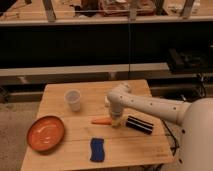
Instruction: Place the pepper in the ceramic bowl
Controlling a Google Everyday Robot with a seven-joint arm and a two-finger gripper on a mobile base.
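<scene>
tool [117, 121] beside tapered pepper [101, 120], round ceramic bowl [46, 134]

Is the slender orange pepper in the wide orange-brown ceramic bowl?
Out. The pepper lies on the wooden table by the gripper, apart from the bowl.

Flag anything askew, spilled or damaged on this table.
Nothing stands out. The slender orange pepper lies flat, with the gripper down at one end of it; the wide orange ceramic bowl sits upright and empty.

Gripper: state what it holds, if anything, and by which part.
Cannot be told. The gripper sits low at the picture-right end of the pepper, which lies on the table; a grip there does not show.
</scene>
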